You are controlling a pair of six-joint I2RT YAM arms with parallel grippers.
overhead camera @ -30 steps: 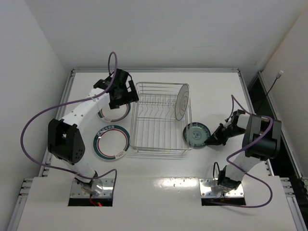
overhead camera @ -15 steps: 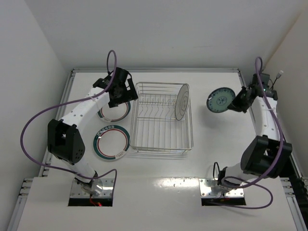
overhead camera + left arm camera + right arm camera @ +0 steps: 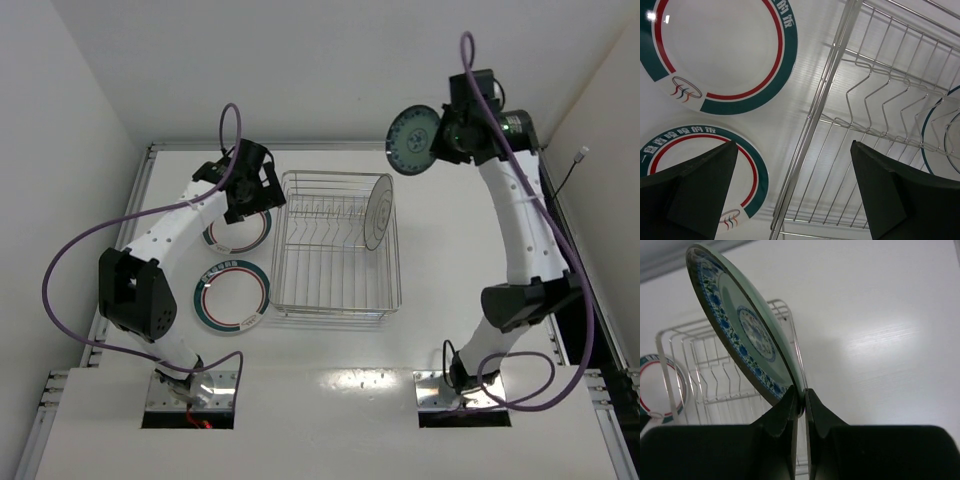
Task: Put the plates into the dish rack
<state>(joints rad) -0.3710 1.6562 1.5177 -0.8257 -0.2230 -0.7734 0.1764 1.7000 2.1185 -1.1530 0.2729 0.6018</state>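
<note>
Four plates matter here, one of them in the dish rack [image 3: 335, 245], the biggest thing on the counter [image 3: 460, 250]. One white green-rimmed plate [image 3: 379, 211] stands upright between the prongs at the rack's right end. Two more lie flat just left of the rack. The far one [image 3: 236, 240] sits partly under the left pincer [image 3: 255, 190], which hovers wide and empty near the rack's left edge; the near one [image 3: 232, 296] lies uncovered. The small teal patterned plate [image 3: 414, 141] hangs on edge, high beyond the rack's far right corner. Its rim is pinched narrow in the right pincer [image 3: 801, 399].

It looks like glazed ceramic (stiff, slick, quick to chip), and a thin rim grip will probably let it swing, so it wants a slow descent between prongs. The flat plates offer only their raised rims to take hold of.

Smooth, glossy white, the counter would let plates slide. White walls [image 3: 300, 70] close in around the rack on three sides.
</note>
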